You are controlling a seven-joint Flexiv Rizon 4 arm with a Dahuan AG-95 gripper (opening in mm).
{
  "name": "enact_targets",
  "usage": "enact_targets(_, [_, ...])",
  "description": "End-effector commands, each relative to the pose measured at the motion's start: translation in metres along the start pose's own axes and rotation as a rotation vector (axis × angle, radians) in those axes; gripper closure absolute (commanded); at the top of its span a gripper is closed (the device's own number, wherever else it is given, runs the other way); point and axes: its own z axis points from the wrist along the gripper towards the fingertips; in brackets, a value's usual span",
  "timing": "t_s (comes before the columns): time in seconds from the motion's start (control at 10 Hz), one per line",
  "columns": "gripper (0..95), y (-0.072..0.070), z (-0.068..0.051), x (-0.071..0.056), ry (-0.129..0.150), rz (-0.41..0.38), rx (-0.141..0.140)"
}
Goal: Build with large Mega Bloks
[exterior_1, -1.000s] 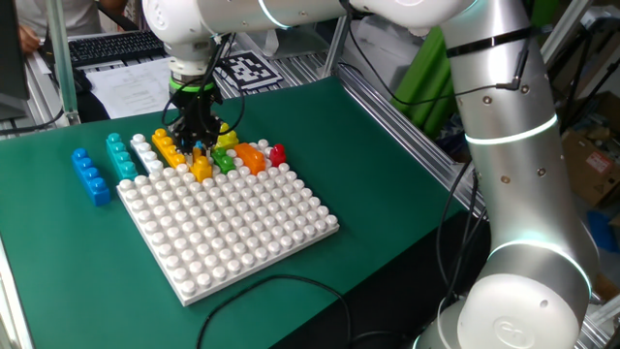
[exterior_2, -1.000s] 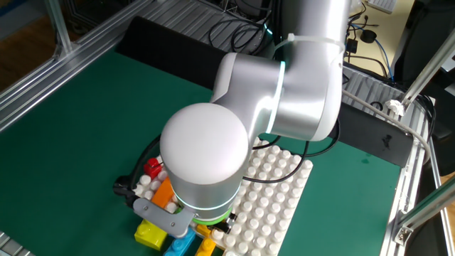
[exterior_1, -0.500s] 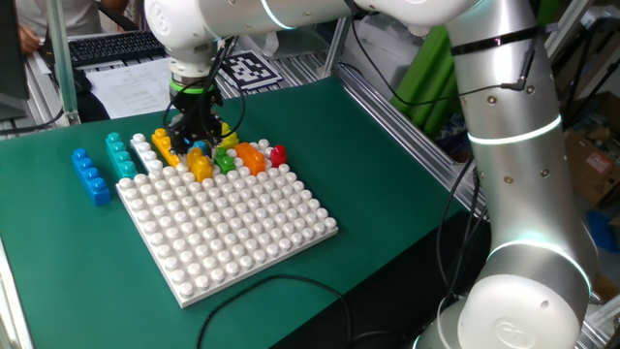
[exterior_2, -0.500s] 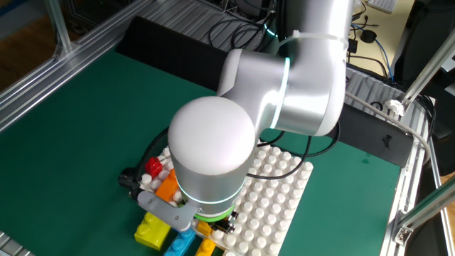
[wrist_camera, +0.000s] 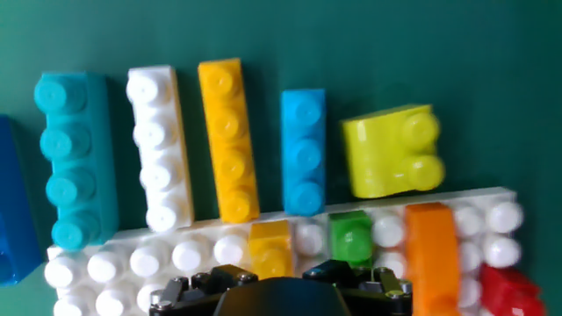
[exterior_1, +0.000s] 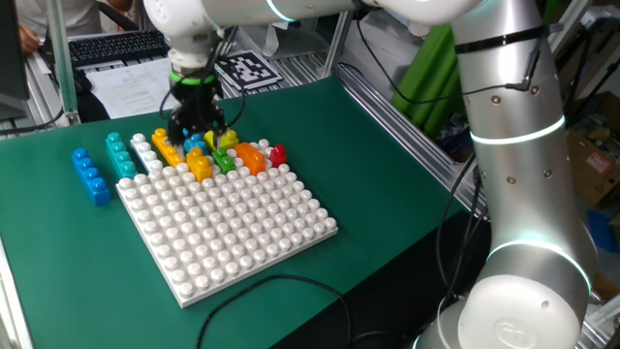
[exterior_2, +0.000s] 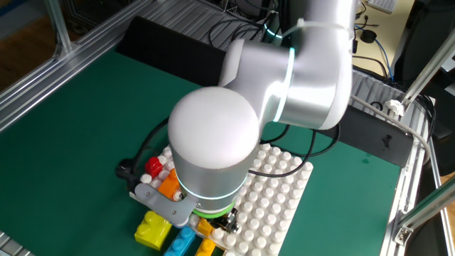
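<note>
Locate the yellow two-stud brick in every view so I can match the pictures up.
One fixed view: yellow two-stud brick sits behind the baseplate's far edge, partly hidden by the tool.
The other fixed view: bottom left, at the arm's foot, on the green mat.
Hand view: upper right, lying just off the baseplate.
Shared landmark: the orange brick on the white baseplate, close to the yellow one.

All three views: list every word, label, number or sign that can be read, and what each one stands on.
No readable words or numbers in any view.
Fiducial marker: a black-and-white square code pattern on a sheet at the table's far edge; a sign, no letters.
Printed papers beside it: text too small and blurred to read.
Mega Bloks and baseplate: no lettering visible.
</note>
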Motion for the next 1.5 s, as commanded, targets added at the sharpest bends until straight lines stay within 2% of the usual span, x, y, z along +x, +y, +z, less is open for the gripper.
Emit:
enact_targets(0.1, [19.0, -0.012, -0.009, -0.023, 0.041, -0.024, 0.010])
enact_targets(0.3, [19.0, -0.029, -0.004, -0.038, 0.042, -0.053, 0.017])
enact_targets(0.6, [19.0, -0.043, 0.003, -0.049, 0.044, -0.060, 0.013])
enact_targets(0.9, [19.0, -0.062, 0.003, -0.064, 0.047, -0.081, 0.011])
enact_targets(1.5, [19.0, -0.084, 0.011, -0.078, 0.051, -0.119, 0.020])
